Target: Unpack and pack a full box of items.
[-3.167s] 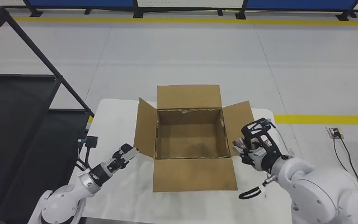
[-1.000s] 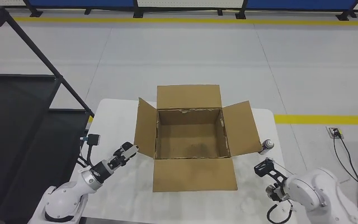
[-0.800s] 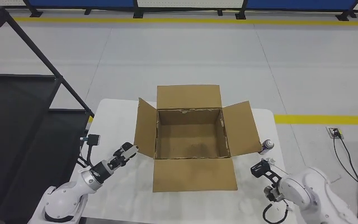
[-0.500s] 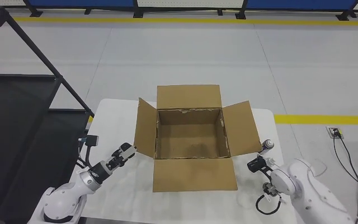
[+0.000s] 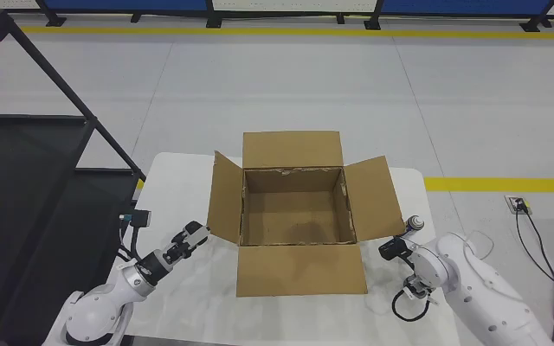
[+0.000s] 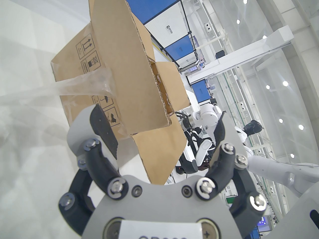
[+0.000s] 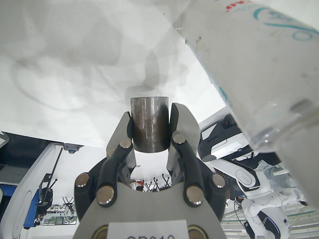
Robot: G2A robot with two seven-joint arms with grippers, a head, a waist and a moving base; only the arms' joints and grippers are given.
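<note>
Centrally, one open box (image 5: 299, 216) is set on the bench (image 5: 173, 186), its four flaps splayed; bare strips are left along the bench's left and right edges. Near the left flap, the left end effector (image 5: 195, 232) is held released. By the right edge, one metal cylinder (image 7: 149, 138) is being released by the right end effector (image 7: 150, 119), just beside one white bottle (image 7: 251, 58).

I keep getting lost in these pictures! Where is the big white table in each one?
Top view: the white table lies under the brown cardboard box.
Left wrist view: the pale surface beside the box.
Right wrist view: the white surface beyond the right gripper and its grey metal cylinder.
Landmark: the box links the first two; the white bottle links top and right wrist.
</note>
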